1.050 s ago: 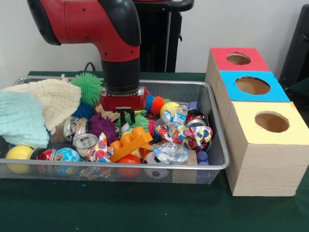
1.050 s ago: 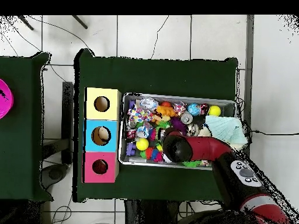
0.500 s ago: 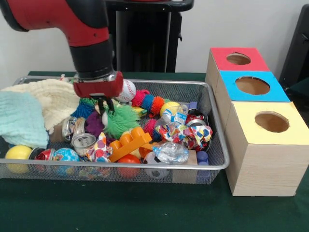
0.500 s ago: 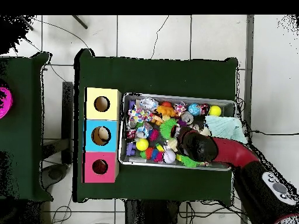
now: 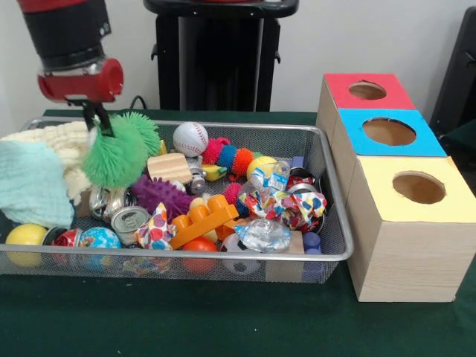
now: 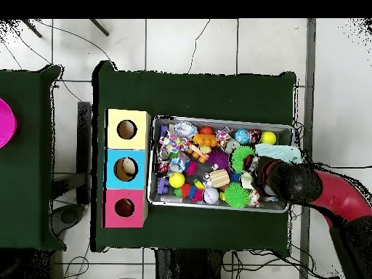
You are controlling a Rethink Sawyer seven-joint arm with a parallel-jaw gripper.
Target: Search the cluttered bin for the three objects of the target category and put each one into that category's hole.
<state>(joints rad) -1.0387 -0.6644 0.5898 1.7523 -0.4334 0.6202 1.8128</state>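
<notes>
I'm seeing a green spiky ball [image 5: 114,158] hanging off the gripper [image 5: 95,120], lifted clear above the left part of the wire bin [image 5: 327,195]. Fingers are pinching closed on the ball's top spikes, with the ball dangling just below them. It's hovering just to the right of the cream knitted cloth [image 5: 71,146] and the light blue cloth [image 5: 31,182] at the bin's left end.

In the overhead view the same ball [image 6: 243,158] is showing just beside the arm's black wrist, and a second green spiky ball [image 6: 235,195] is lying in the bin nearer the robot.

The rest of the clutter is sitting in the bin: a baseball [image 5: 190,137] at the far side, a wooden block [image 5: 169,167] next to it, a purple spiky ball [image 5: 158,193], an orange toy brick [image 5: 201,219], a tin can [image 5: 130,219], and a yellow ball [image 5: 28,236] in the near left corner.

To the right of the bin, three boxes are standing in a row, each with a round hole: yellow box [image 5: 411,186] nearest, blue box [image 5: 389,132] in the middle, red box [image 5: 367,91] farthest.
</notes>
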